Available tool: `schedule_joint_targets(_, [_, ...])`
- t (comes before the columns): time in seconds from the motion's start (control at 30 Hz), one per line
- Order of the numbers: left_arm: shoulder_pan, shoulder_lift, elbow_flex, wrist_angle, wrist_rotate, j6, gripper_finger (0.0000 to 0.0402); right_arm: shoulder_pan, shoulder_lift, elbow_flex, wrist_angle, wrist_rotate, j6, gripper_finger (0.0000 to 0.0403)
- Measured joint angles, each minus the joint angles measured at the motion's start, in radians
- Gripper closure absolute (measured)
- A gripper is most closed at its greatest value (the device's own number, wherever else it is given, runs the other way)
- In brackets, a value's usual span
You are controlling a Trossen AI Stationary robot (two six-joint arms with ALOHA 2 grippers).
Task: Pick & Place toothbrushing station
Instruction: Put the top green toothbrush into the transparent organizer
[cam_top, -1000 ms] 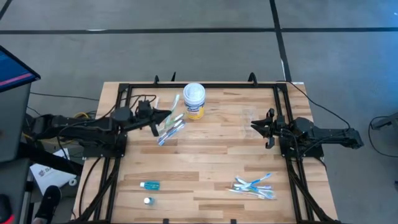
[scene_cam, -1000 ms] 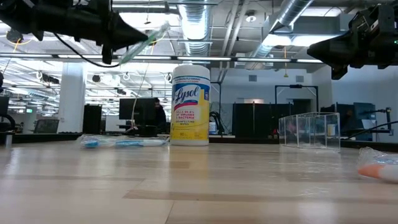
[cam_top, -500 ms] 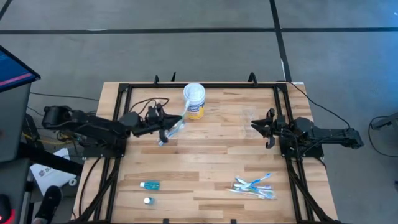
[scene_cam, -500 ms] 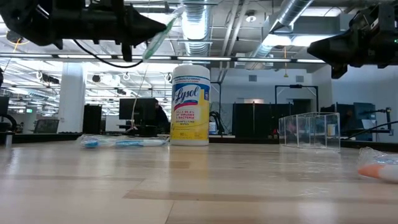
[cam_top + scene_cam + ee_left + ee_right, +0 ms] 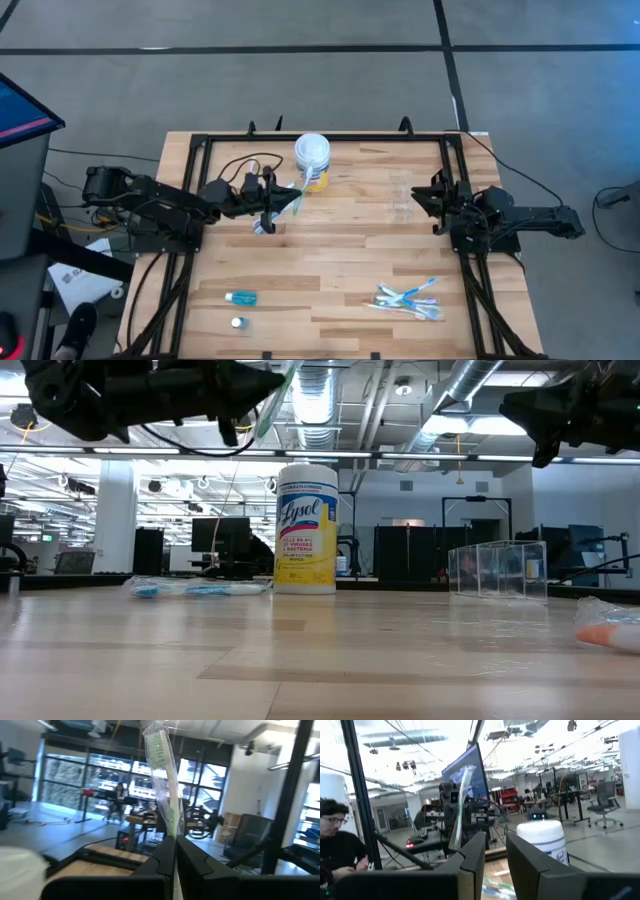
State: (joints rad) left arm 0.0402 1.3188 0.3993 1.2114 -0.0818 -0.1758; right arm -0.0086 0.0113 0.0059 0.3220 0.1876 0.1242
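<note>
**Wrapped green toothbrush held aloft, on its way to the clear cups**

My left fingers are pressed together on the lower end of a green toothbrush, which sits in a clear wrapper. Pinching it low leaves the bristle end standing free, and I carry it high over the worktop so it clears what stands below. From above, the brush hangs just beside the white-lidded canister, on its left-arm side; that tub is no part of my job, so I judge the height keeps me from knocking it.

Nearer the front edge lie a small blue tube and, on the right-arm side, a loose heap of wrapped blue and white toothbrushes, waiting. Two more wrapped brushes rest flat left of the canister in the low view.

My right fingers stand a little apart, holding nothing, rising slowly beside the clear cups. I take those cups as the brush's destination.
</note>
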Motion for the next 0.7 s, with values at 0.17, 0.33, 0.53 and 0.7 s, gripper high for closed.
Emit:
schedule_joint_targets(0.17, [0.0, 0.069, 0.061, -0.002, 0.011, 0.02, 0.0399, 0.0, 0.066, 0.015, 0.058, -0.003, -0.001, 0.0332])
schedule_joint_targets(0.33, [0.0, 0.123, 0.105, -0.004, 0.01, 0.022, 0.0399, 0.0, 0.182, 0.09, 0.063, -0.003, -0.014, 0.0332])
schedule_joint_targets(0.53, [0.0, 0.162, 0.148, 0.0, 0.071, 0.022, 0.0399, 0.0, 0.36, 0.176, 0.08, -0.003, -0.027, 0.0332])
schedule_joint_targets(0.7, [-0.002, 0.171, 0.153, -0.004, 0.079, 0.022, 0.0399, 0.0, 0.506, 0.233, 0.157, -0.003, -0.03, 0.0332])
